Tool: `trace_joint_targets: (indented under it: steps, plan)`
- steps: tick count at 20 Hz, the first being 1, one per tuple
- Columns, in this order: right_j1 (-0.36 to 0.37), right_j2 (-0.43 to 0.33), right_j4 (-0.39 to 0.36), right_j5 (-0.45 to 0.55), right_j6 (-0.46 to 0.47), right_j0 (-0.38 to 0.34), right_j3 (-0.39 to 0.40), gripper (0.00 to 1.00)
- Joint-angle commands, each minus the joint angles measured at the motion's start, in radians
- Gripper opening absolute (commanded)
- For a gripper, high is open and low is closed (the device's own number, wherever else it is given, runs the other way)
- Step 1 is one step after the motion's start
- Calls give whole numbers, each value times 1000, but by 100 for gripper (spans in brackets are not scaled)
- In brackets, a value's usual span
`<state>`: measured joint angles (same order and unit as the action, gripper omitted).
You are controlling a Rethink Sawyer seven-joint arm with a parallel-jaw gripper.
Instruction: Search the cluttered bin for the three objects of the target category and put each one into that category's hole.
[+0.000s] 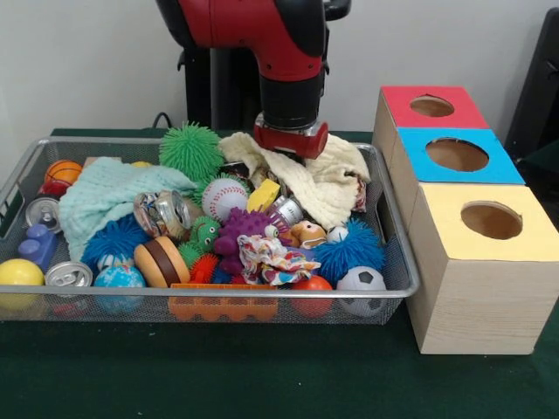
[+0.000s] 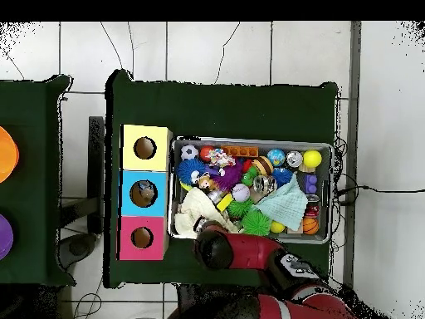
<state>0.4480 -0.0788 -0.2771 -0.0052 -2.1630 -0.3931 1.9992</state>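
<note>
Arm [image 1: 279, 52] lowered over far right part of bin [image 1: 397, 253], tool [image 1: 291, 148] buried in cream cloth [image 1: 327, 188]; cannot tell whether clenched or released, tips hidden. Bin full of clutter: mint cloth [image 1: 105, 196] at left, green spiky ball [image 1: 190, 150] at back, baseball [image 1: 224, 197] near middle, yellow block [image 1: 263, 195] just beside it, purple spiky toy [image 1: 244, 229], blue spiky ball [image 1: 349, 251], soccer ball [image 1: 362, 284] at front right corner, cans [image 1: 68, 276] at left, burger toy [image 1: 162, 261], yellow ball [image 1: 19, 273] at front left. Three boxes in a row beside bin on green worktop [image 1: 262, 375], each with round hole on top: red box [image 1: 432, 106] farthest, blue box [image 1: 458, 155] in middle, yellow box [image 1: 489, 223] nearest. In overhead view, something inside blue box hole [image 2: 144, 194], too small to tell.
</note>
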Motion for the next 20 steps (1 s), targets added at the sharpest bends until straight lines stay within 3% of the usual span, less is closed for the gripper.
trace_joint_targets:
  steps: [1, 11, 20]
  plan:
    - [-67, -41, -58, -10, -15, -50, -122, 0]
    - [-45, -112, -149, 50, 69, -174, -163, 0]
    - [4, -211, -255, 278, 214, -289, -232, 0]
